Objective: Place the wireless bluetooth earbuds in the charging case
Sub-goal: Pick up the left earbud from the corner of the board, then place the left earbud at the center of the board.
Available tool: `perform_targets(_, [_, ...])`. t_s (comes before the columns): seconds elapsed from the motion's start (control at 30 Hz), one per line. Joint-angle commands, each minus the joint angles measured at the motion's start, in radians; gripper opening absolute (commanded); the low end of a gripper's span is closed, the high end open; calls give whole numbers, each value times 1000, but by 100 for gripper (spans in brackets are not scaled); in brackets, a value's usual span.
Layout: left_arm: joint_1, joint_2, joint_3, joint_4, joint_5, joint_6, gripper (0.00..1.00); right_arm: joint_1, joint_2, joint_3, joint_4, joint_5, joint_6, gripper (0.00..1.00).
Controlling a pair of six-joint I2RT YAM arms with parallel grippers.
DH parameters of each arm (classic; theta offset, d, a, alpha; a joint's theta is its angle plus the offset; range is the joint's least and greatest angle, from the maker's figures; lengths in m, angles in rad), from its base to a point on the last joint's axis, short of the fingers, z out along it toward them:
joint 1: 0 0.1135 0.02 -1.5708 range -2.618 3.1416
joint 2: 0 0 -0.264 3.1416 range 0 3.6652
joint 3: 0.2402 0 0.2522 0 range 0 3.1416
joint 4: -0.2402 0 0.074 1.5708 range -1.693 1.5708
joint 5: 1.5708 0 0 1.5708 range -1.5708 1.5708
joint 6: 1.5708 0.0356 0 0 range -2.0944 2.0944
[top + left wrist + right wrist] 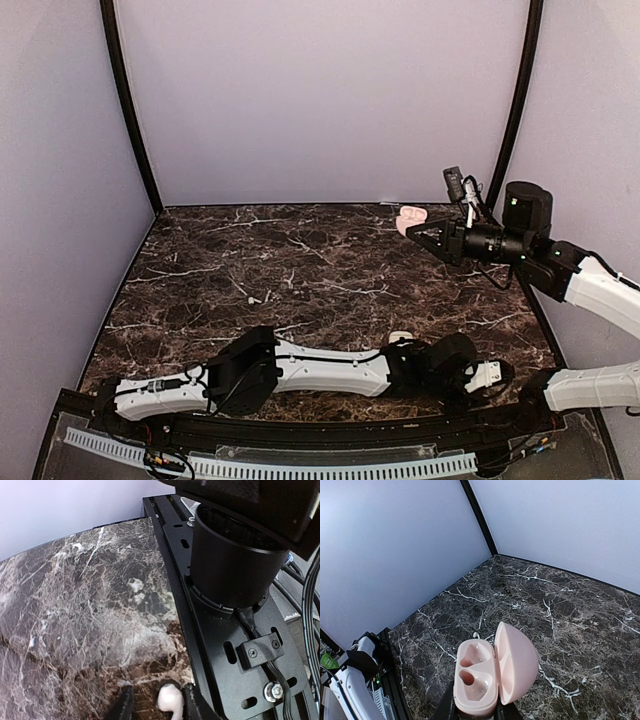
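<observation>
My right gripper (425, 235) is shut on the base of a pink charging case (476, 677) and holds it up over the far right of the marble table. Its lid (516, 660) stands open and both wells are empty. The case also shows in the top view (409, 219). My left arm lies along the near edge, with its gripper (505, 372) at the near right. In the left wrist view one white earbud (169, 700) lies on the marble between the open fingers (192, 704), against the right finger and apart from the left one. A small white piece (476, 636) beyond the case may be the other earbud.
The black base rail (225, 680) and the right arm's round black base (230, 565) stand right beside the left gripper at the table's near edge. A small white object (400, 337) peeks out behind the left arm. Lilac walls close the table on three sides.
</observation>
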Motion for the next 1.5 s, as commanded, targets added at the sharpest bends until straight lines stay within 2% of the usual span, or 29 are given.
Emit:
perform_targets(0.0, [0, 29, 1, -121, -67, 26, 30, -9, -12, 21, 23, -5, -7, 0])
perform_targets(0.17, [4, -4, -18, -153, -89, 33, 20, -11, -18, 15, 25, -5, -6, 0])
perform_targets(0.3, [17, -86, -118, -123, -79, 8, 16, -12, -20, 15, 21, -5, -6, 0])
perform_targets(0.57, [60, -393, -608, 42, -112, -11, 12, -13, -19, 12, 30, -13, -1, 0])
perform_targets(0.77, [108, -623, -979, 106, -132, -70, 10, -13, -22, 12, 27, -15, -3, 0])
perform_targets(0.9, [148, -800, -1166, 92, -175, -118, 11, -13, -18, 6, 39, -24, 2, 0])
perform_targets(1.13, [213, -993, -1355, -23, -241, -181, 11, -13, -1, -4, 73, -37, 12, 0])
perform_targets(1.33, [290, -1136, -1430, -69, -294, -242, 11, -13, 16, -7, 94, -52, 20, 0])
perform_targets(1.47, [367, -1157, -1456, -83, -284, -294, 13, -13, 20, -11, 108, -58, 26, 0])
